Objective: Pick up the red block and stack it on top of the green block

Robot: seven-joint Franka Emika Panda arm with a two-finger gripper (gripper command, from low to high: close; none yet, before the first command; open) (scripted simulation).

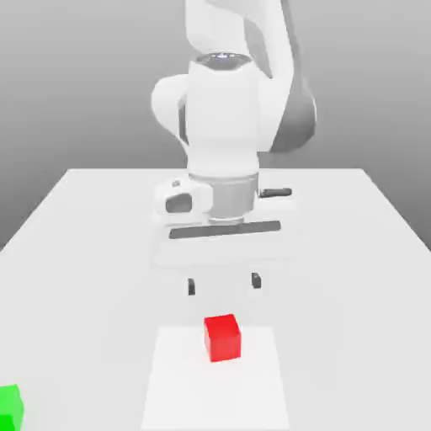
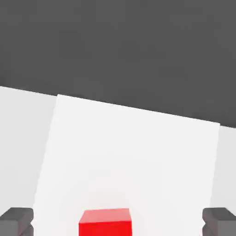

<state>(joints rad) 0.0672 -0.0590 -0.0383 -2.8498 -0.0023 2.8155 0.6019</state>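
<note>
Currently — gripper [image 1: 224, 284] spread, empty — red block [image 1: 222, 338] inside white square's edges [image 1: 215, 396]

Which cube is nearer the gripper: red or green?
The red cube, on the bright white square, just below the open gripper; the green cube sits off at the exterior view's left edge.

In the exterior view, one block [image 1: 223, 338] sits on the sheet [image 1: 215, 396]; the other block [image 1: 10, 409] lies toward its eight o'clock.
</note>
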